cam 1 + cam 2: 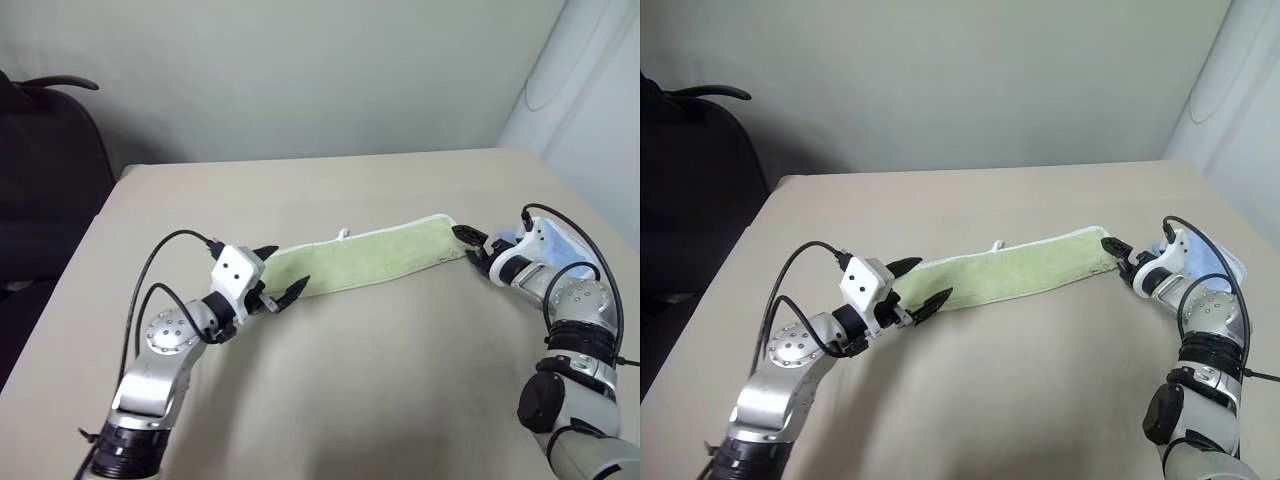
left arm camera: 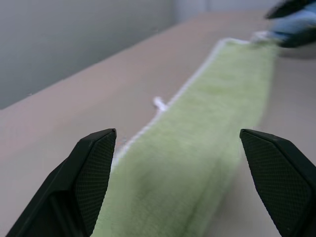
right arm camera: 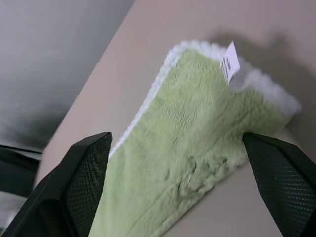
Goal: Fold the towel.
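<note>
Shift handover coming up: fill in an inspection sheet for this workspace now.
Surface: beige table, flat, bare around the cloth.
Job's things: green towel lies as a long narrow strip across the table, white loop at its far edge, white label at the right-hand end.
Clutter: light-blue cloth beside the right arm, near the table's right edge.
Grippers: left gripper open, fingers either side of the towel's left end; right gripper open at the right end; neither is closed on it.
Cables: black cables loop along both forearms, off the towel.
Surroundings: pale wall; dark chair to the left.
</note>
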Robot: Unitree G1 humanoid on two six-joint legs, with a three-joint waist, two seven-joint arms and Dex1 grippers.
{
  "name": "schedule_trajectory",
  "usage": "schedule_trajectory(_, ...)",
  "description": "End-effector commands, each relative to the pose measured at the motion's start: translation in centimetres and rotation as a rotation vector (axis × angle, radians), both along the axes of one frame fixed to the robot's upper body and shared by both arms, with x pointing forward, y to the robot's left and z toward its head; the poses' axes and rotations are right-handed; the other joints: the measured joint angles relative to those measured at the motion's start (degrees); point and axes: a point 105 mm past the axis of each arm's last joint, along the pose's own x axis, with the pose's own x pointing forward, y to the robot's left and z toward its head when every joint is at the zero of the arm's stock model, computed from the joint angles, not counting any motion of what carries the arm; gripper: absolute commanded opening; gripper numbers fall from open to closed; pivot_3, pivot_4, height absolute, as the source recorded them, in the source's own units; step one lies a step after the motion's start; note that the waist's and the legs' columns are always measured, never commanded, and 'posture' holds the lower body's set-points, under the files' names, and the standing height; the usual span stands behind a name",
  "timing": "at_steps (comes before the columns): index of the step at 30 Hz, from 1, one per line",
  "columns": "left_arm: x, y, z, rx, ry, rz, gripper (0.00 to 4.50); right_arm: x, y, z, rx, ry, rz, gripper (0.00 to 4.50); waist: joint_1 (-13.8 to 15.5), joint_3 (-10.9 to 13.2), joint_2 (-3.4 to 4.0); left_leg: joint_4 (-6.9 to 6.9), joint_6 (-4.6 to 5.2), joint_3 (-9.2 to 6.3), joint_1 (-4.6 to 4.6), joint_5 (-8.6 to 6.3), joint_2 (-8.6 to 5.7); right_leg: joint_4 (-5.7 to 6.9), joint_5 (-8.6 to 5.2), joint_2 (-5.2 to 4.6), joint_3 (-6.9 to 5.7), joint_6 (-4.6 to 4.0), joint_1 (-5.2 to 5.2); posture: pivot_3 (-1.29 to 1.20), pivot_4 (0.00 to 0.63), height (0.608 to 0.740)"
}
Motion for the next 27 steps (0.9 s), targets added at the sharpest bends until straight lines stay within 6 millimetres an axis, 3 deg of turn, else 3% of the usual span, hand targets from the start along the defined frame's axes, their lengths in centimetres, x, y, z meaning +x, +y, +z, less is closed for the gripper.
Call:
schedule_trajectory(1, 1.5, 1.1, 0.9, -0.066, -0.026, 0.163, 4.34, 0.4, 0.0, 2.7, -0.145, -0.182, -0.033, 4.50, 0.0, -0.1, -0.02, 0.00, 0.00, 0.01, 0.00, 0.00, 0.01, -0.01, 0.00, 0.00, -0.01, 0.00, 0.00, 0.00, 0.000, 0.740)
schedule_trajectory(4, 2.8, 1.5, 0.4, -0.109, -0.008, 0.307, 4.34, 0.4, 0.3, 3.5, -0.283, -0.282, -0.074, 4.50, 0.0, -0.2, -0.03, 0.07, 0.00, 0.02, 0.00, 0.00, 0.02, -0.02, 0.00, -0.01, -0.04, 0.00, 0.02, 0.00, 0.000, 0.740)
schedule_trajectory(7, 3.8, 1.8, 0.0, -0.187, 0.019, 0.449, 4.34, 0.2, 1.2, 3.7, -0.427, -0.376, -0.088, 3.92, 0.0, -0.3, -0.16, 0.15, 0.00, 0.02, 0.01, 0.00, 0.02, -0.03, 0.00, -0.05, -0.07, 0.00, 0.00, 0.00, 0.000, 0.740)
schedule_trajectory(13, 4.4, 1.6, -0.7, -0.235, 0.042, 0.603, 4.34, -0.6, 3.9, 2.9, -0.667, -0.485, -0.063, 1.78, 0.0, -0.5, -0.34, 0.22, 0.00, 0.02, 0.02, 0.00, 0.02, -0.05, 0.00, -0.09, -0.14, 0.00, 0.02, 0.00, 0.000, 0.740)
schedule_trajectory(18, 4.2, 0.7, -1.1, -0.223, 0.058, 0.585, 4.34, -0.6, 4.8, 2.4, -0.702, -0.505, -0.065, 0.02, 0.1, -0.5, -0.35, 0.20, 0.00, 0.04, 0.02, 0.00, 0.02, -0.04, 0.00, -0.11, -0.13, 0.00, -0.01, 0.00, 0.000, 0.740)
schedule_trajectory(23, 3.9, 0.1, -0.1, -0.167, -0.008, 0.495, 4.34, -0.3, 3.5, 2.4, -0.571, -0.440, -0.105, 0.02, 0.2, -0.6, -0.45, 0.17, -0.01, 0.04, 0.02, 0.00, 0.02, -0.04, -0.01, -0.10, -0.15, -0.02, 0.00, 0.00, 0.000, 0.740)
schedule_trajectory(27, 3.5, -0.2, 0.3, -0.092, -0.055, 0.385, 4.34, -0.6, 2.3, 2.5, -0.353, -0.361, -0.108, 0.02, 0.3, -0.6, -0.50, 0.13, -0.04, 0.05, 0.02, 0.01, 0.02, -0.04, -0.03, -0.06, -0.15, -0.05, 0.01, 0.00, 0.000, 0.740)
